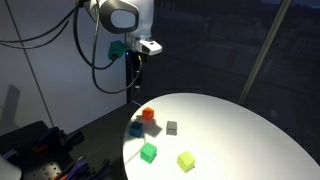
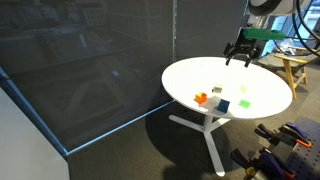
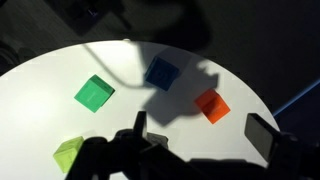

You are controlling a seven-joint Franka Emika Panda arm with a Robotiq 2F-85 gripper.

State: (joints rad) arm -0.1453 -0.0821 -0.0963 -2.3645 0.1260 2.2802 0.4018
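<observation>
My gripper hangs open well above the round white table, with nothing between its fingers. In the wrist view the gripper shows one dark finger on each side. The orange cube lies well below the fingertips. A blue cube sits beside it in shadow. The green cube and the yellow-green cube lie farther off. A grey cube rests near the table's middle.
Dark mesh screens stand round the table. Black equipment sits on the floor beside it. A wooden stool is behind the table. The table stands on one white pedestal leg.
</observation>
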